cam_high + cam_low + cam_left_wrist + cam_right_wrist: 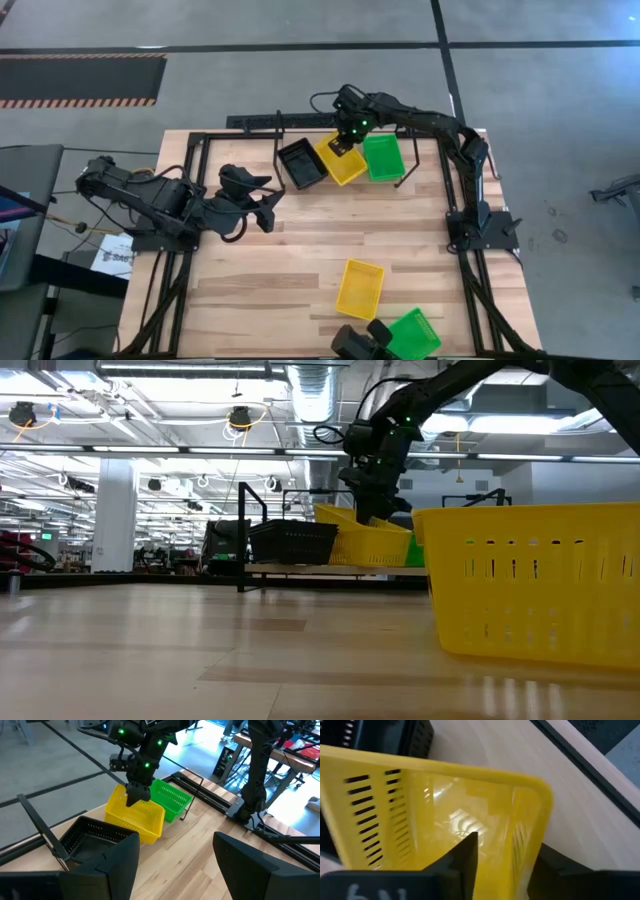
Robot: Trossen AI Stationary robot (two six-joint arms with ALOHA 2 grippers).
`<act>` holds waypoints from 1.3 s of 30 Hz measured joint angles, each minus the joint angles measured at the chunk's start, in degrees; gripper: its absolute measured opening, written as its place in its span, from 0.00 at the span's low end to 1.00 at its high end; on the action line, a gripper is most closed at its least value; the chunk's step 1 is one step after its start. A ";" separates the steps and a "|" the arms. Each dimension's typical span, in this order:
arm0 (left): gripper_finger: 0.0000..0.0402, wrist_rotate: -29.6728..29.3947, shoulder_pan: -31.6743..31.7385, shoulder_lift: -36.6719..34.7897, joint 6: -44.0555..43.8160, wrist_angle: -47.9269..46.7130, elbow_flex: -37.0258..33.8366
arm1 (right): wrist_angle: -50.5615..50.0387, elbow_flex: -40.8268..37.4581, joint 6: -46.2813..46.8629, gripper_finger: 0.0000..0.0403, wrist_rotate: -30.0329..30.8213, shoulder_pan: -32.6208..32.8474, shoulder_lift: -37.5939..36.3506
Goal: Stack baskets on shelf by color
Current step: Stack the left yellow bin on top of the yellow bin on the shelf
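While our right gripper (343, 143) hung over the yellow basket (341, 160) in the middle of the shelf (278, 122), one finger was inside the wall and one outside, with a gap, so it looked like it was letting go. That basket sat crooked between the black basket (301, 163) and the green basket (382, 157). Our left gripper (262, 200) waited wide apart over the table (300, 250). Another yellow basket (360, 289) and green basket (417, 334) lay near the front edge. We thought these were light, thin and a bit bendy, with holey sides, so the flared rim was the best place to pinch
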 joint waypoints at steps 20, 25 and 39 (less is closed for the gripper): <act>0.60 -0.76 -0.01 0.00 -0.09 0.03 0.00 | -10.40 21.41 -9.00 0.29 -0.06 2.29 -0.22; 0.60 -1.11 0.00 0.00 -0.15 0.03 0.00 | -12.25 20.62 -13.79 0.03 -0.02 3.89 0.15; 0.60 -1.18 0.00 0.00 -0.24 0.46 0.00 | -6.22 13.64 -12.79 0.01 -0.31 2.83 0.23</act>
